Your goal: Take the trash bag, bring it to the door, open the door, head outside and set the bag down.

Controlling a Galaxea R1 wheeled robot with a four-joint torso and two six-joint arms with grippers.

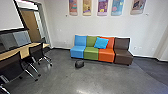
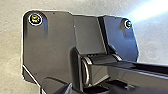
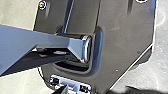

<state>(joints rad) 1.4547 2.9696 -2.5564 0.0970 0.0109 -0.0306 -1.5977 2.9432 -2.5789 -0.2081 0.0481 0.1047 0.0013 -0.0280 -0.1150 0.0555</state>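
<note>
The trash bag (image 1: 79,64), small, black and rounded, lies on the grey floor in front of the blue and green seats, apart from them. A brown door (image 1: 33,23) stands in the wall opening at the upper left of the head view. At the lower edge of the left wrist view is a dark part of my left gripper (image 2: 58,86); a dark tip of my right gripper (image 3: 62,90) is low in the right wrist view. How either gripper stands is unclear.
Against the far wall is a row of blue, green, orange and brown seats (image 1: 106,55) with a blue cushion (image 1: 101,43). On the left, black chairs (image 1: 37,53) with metal legs stand by a long wooden table (image 1: 27,47). Grey floor (image 1: 105,77) stretches ahead.
</note>
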